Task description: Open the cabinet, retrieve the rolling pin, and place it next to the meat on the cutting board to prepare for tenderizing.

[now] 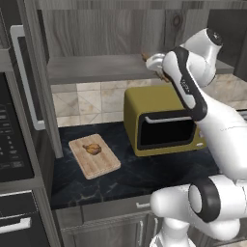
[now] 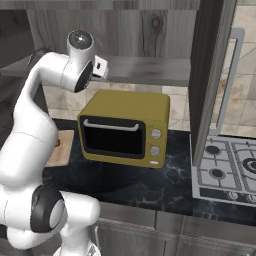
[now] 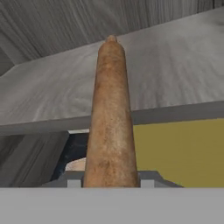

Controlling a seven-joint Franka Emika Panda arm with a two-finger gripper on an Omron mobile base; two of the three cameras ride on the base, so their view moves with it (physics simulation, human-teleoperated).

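The cabinet stands open, its dark doors swung out at the left [image 1: 34, 72] and the right [image 2: 210, 75], baring the grey shelf [image 1: 96, 67]. My gripper [image 1: 155, 61] is up at the shelf's front edge, above the toaster oven. In the hand view the light-wood rolling pin [image 3: 111, 118] runs straight away from between the fingers over the shelf [image 3: 175, 74], and the gripper [image 3: 110, 181] is shut on its near end. Down on the dark counter lies the cutting board [image 1: 94, 156] with the small golden-brown meat [image 1: 92, 149] on its far half, well below and left of the gripper.
A mustard-yellow toaster oven [image 1: 161, 120] sits on the counter right of the board, directly under the hand. A black wall oven column [image 1: 9, 130] is at the far left. A gas stove [image 2: 230, 170] lies to the right. Grey base cabinets run below.
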